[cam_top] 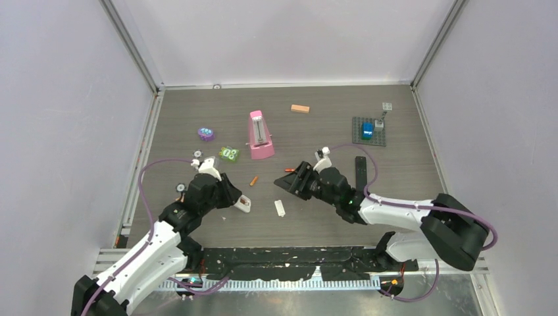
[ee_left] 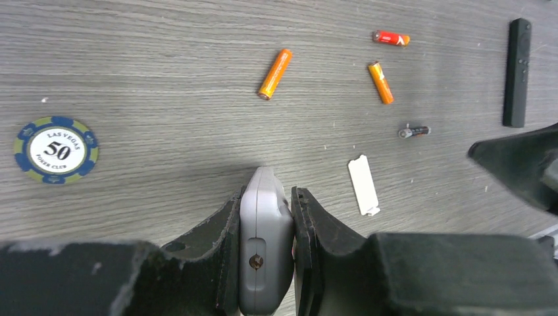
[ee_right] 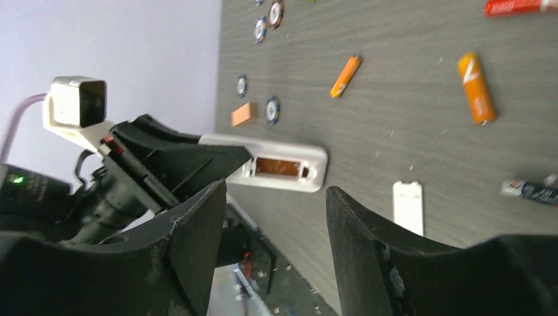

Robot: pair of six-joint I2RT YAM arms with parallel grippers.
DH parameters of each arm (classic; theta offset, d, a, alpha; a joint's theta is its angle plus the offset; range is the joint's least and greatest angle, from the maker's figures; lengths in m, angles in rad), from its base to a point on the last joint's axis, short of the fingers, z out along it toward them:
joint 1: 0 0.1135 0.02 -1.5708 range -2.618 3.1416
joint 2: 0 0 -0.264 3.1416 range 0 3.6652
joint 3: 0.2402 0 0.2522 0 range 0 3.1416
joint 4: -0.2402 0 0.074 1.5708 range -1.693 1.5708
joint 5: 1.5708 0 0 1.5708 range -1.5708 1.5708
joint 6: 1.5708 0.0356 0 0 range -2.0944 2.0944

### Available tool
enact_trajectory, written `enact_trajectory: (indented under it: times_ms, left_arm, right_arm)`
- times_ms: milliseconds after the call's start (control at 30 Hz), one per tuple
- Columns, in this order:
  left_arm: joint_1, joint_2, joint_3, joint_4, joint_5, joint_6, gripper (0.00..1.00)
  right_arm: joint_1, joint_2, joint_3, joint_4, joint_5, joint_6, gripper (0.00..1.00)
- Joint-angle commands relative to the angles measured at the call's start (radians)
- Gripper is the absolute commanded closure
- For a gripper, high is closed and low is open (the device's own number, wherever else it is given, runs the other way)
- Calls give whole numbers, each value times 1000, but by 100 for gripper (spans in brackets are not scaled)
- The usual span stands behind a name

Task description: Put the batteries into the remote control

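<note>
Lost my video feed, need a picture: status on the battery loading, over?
Left gripper shut on remote. Right gripper open, empty. Four batteries lying loose, none gripped. Battery cover off, lying near them.

From the overhead view I see a grey-brown wood-grain laminate counter [cam_top: 316, 135], boxed in on three sides by plain, pale lavender-white wall panels [cam_top: 289, 39]. Bare aluminium frame posts [cam_top: 131, 46] run up at the two far corners, and a matching aluminium rail [cam_top: 283, 85] lies along the foot of the back panel. Along the near edge I make out a ragged strip of black tape [cam_top: 289, 253] and, below it, a silver metal ledge [cam_top: 316, 297]. The light is soft and even, throwing only faint shadows on the counter. In my left wrist view, small pale specks [ee_left: 45, 100] dot the grain.
</note>
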Motion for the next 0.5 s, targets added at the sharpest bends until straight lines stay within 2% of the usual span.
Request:
enact_trajectory:
  times_ms: [0, 167, 333, 467]
  left_arm:
    - [0, -7, 58, -104, -34, 86, 100]
    - [0, -34, 112, -90, 110, 136, 100]
    - [0, -57, 145, -15, 330, 205, 100]
    - [0, -50, 153, 102, 528, 220, 100]
  right_arm:
    - [0, -68, 176, -513, 126, -265, 37]
    - [-1, -83, 258, -652, 73, -451, 33]
    - [7, -179, 234, -565, -194, -692, 22]
    - [15, -250, 231, -547, -360, -804, 14]
